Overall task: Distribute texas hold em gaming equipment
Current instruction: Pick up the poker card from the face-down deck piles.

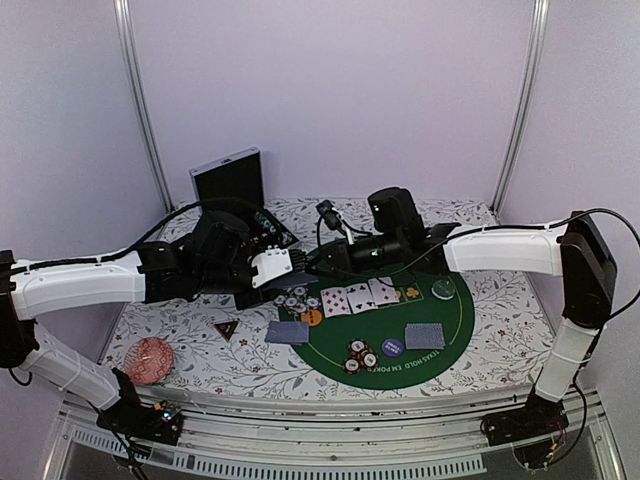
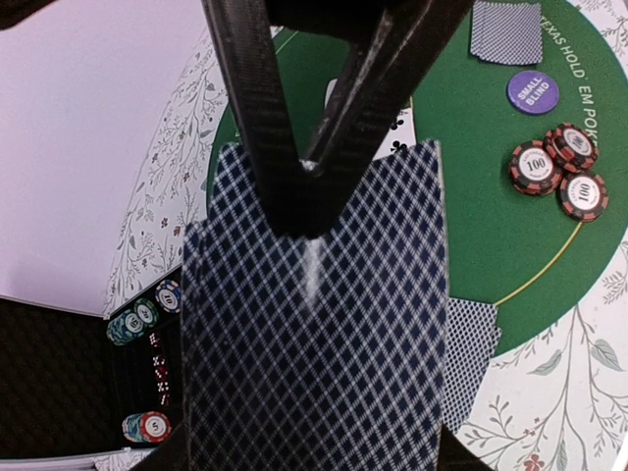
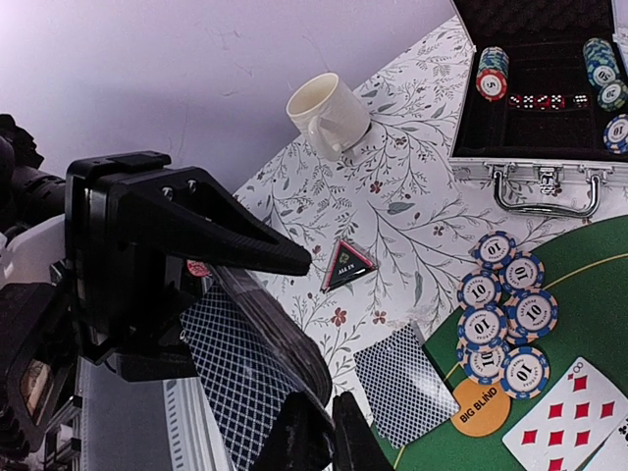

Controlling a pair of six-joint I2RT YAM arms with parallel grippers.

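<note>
Top view: left gripper [image 1: 287, 268] and right gripper [image 1: 322, 263] are meeting tip to tip above the far-left rim of the green mat [image 1: 455, 330], well off the surface. Face-up cards [image 1: 358, 296] are lying in a row mid-mat, with a red-edged chip pile [image 1: 360, 352] near the front edge. The room is looking tight: pale walls and frame posts are standing close around the floral tablecloth [image 1: 500, 340].

Left wrist view: the deck [image 2: 314, 343] is filling the frame, back up, and the left gripper is clamping it at its near end. I'm judging it light and stiff as a block, but the cards are probably slick and will slide off each other. A single card will be thin and bendy, best pinched at an overhanging edge or corner, top card only.

Right wrist view: the right jaws are sitting nearly together at the deck's near edge. I can't tell whether a card is between them.

- The mug [image 3: 329, 113] and open case [image 3: 549, 172] are lying beyond on the cloth.
- The black triangular marker [image 3: 348, 263] is just off the mat.
- Blue-edged chips [image 3: 505, 314] are bunching beside the orange button [image 3: 481, 407].
- A face-down pair [image 3: 402, 385] is lying on the mat edge.

The felt is probably grippy enough to stop a dropped card, and free mat is running short here.
</note>
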